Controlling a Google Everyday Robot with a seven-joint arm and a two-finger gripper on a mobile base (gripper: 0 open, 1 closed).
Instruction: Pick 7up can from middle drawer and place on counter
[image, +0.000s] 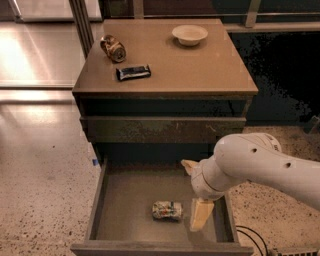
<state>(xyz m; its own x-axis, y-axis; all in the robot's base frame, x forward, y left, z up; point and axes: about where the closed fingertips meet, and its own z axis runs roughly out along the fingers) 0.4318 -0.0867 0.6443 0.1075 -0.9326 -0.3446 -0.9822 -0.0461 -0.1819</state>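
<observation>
The 7up can lies on its side on the grey-brown floor of the open middle drawer, near the front. My gripper hangs inside the drawer just right of the can, open and empty. One cream finger points toward the drawer's back and the other finger points down beside the can, close to its right end. The counter is the tan cabinet top above.
On the counter lie a brownish-gold can on its side, a dark snack bar and a white bowl. A scuffed shut drawer front sits above the open drawer. Speckled floor surrounds the cabinet; a cable lies at lower right.
</observation>
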